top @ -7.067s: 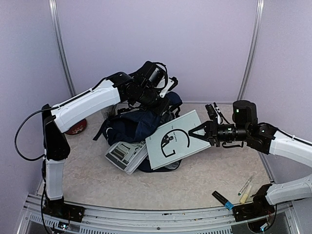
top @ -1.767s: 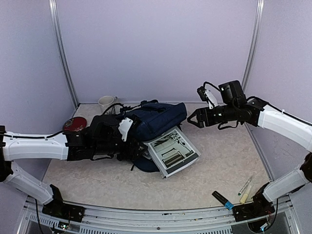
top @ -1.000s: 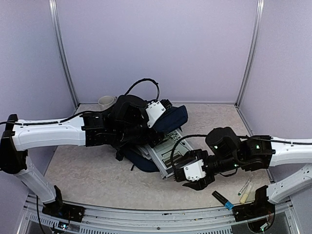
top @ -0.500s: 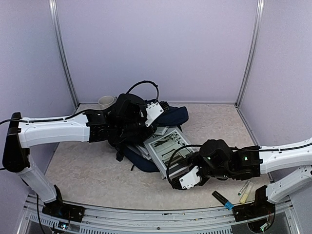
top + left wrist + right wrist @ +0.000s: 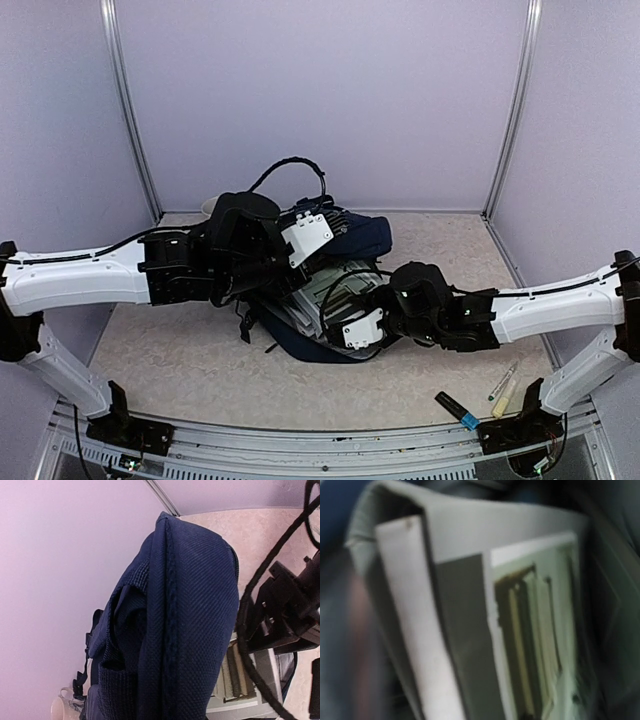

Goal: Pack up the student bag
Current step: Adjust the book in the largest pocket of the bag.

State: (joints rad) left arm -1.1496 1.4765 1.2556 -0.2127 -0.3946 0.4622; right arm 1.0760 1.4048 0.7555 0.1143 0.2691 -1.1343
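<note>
The student bag (image 5: 360, 238) lies dark navy at mid-table with its mouth facing the near right. A stack of books (image 5: 335, 290) sticks out of that mouth. My left gripper (image 5: 300, 262) sits at the bag's upper flap; a raised fold of the student bag (image 5: 190, 605) fills the left wrist view and hides the fingers. Low against the books' near edge is my right gripper (image 5: 338, 318). The right wrist view is blurred and shows only a grey and white book (image 5: 470, 630) very close, so the jaws' state does not show.
Near the front right corner lie a black and blue marker (image 5: 457, 408), a green-tipped pen (image 5: 503, 380) and a cream marker (image 5: 505, 403). A white mug (image 5: 62, 707) stands behind the bag near the back wall. Purple walls close in three sides.
The right arm swung down and left until its gripper met the books, which now sit deeper in the bag. The left gripper closed at the flap and lifted it.
</note>
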